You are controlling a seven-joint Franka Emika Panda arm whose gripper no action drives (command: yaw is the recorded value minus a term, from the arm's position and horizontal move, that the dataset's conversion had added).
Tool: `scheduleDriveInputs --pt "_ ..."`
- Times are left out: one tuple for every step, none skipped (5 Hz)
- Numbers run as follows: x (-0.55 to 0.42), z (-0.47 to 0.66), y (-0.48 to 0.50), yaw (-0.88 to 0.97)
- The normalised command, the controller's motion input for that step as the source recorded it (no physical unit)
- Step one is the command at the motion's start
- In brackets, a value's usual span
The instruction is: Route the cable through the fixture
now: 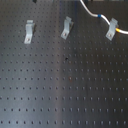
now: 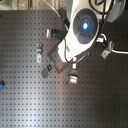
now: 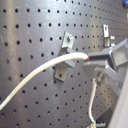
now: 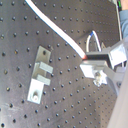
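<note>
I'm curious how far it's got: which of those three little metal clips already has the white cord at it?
The clip at the first exterior view's right: the cable reaches it, its yellow-orange band there. The other two clips stand bare.

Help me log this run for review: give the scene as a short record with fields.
Surface: black perforated board
Clips: three silver-grey bent sheet-metal clips in a row in the first exterior view: left clip, middle clip, right clip
Cable: thin white cable with blue band and yellow-orange band, the latter at the right clip
Gripper: gripper shut on the cable in both wrist views
Routing: cannot tell whether it passes through any clip
</note>
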Motion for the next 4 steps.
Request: scheduleDriveInputs --pt "0.054 0.0 0.039 0.0" --pt "-0.026 0.33 0.42 0.23" --pt "0.026 0.32 0.35 0.27" --pt "0.157 0.3 0.275 0.23"
